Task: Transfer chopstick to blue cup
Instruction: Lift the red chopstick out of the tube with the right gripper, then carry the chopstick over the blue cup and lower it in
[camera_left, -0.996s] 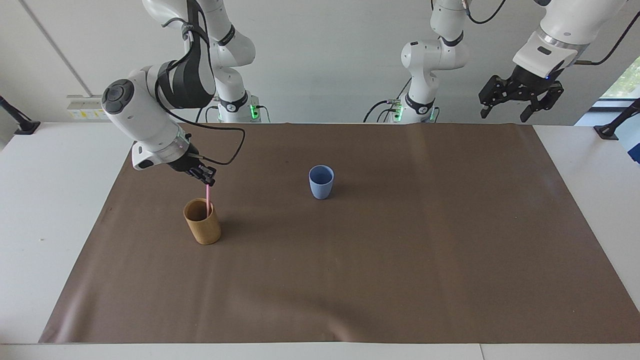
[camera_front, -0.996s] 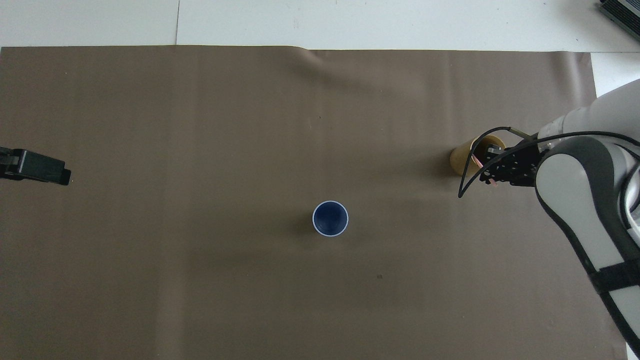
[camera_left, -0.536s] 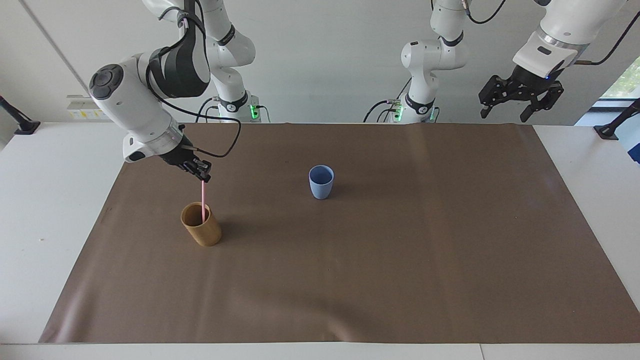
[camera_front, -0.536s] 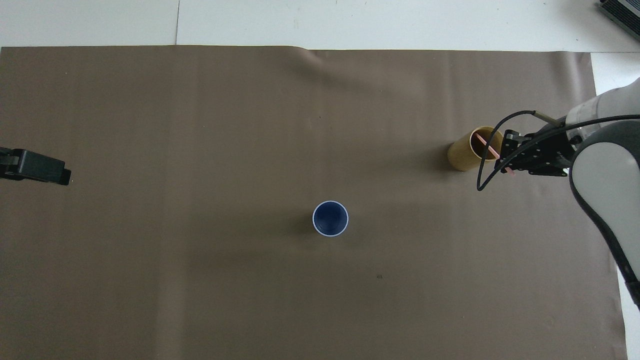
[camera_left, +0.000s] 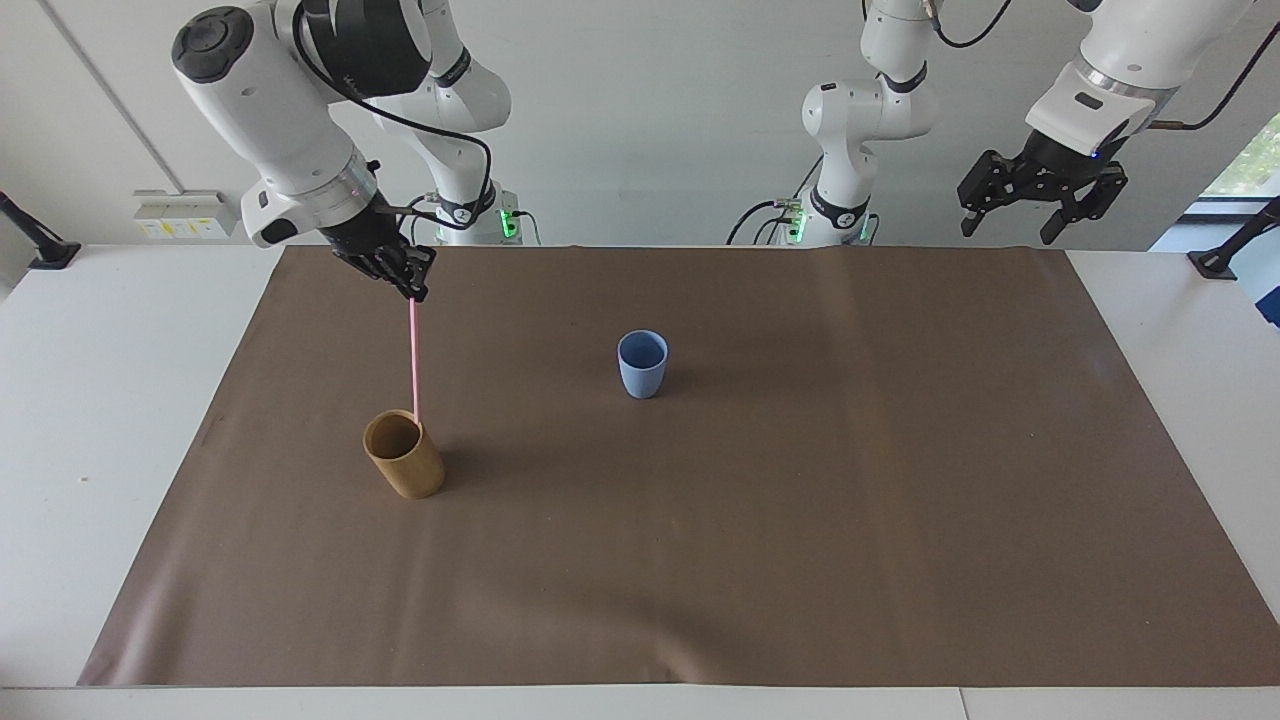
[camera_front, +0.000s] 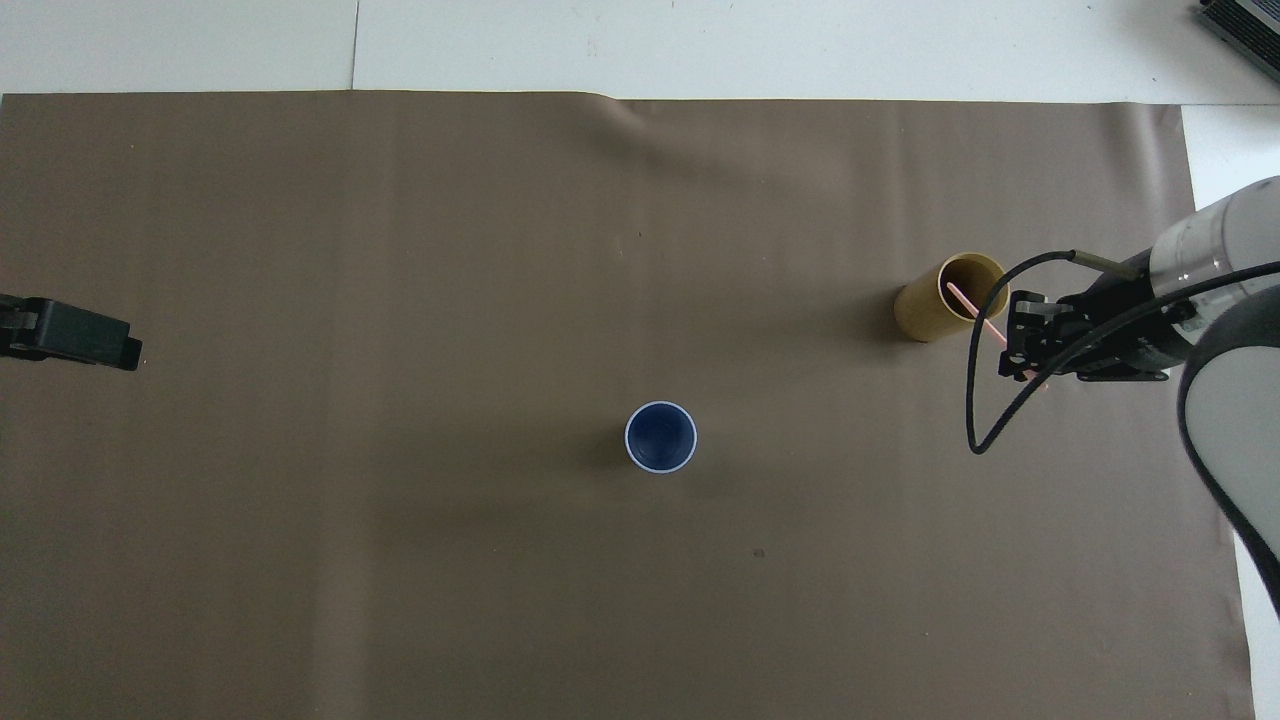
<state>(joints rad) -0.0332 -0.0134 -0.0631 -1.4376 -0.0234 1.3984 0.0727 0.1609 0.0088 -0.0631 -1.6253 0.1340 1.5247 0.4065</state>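
My right gripper (camera_left: 414, 288) is shut on the top end of the pink chopstick (camera_left: 414, 355), which hangs nearly straight down over the brown cup (camera_left: 404, 457). The chopstick's lower tip is level with that cup's rim, just inside its mouth in the overhead view, where the chopstick (camera_front: 972, 306) slants from the brown cup (camera_front: 940, 305) to the right gripper (camera_front: 1022, 352). The light blue cup (camera_left: 642, 364) stands upright and empty mid-mat, toward the left arm's end from the brown cup; it shows from above as the blue cup (camera_front: 660, 437). My left gripper (camera_left: 1008, 232) waits open, raised over the mat's side edge.
A brown mat (camera_left: 800, 520) covers most of the white table (camera_left: 120, 420). Only the two cups stand on it. A black cable (camera_front: 975, 400) loops from the right wrist. Part of the left gripper (camera_front: 70, 335) shows at the mat's edge in the overhead view.
My right gripper has risen with the chopstick, drawing it up out of the brown cup until only its tip is at the rim. The left arm has not moved.
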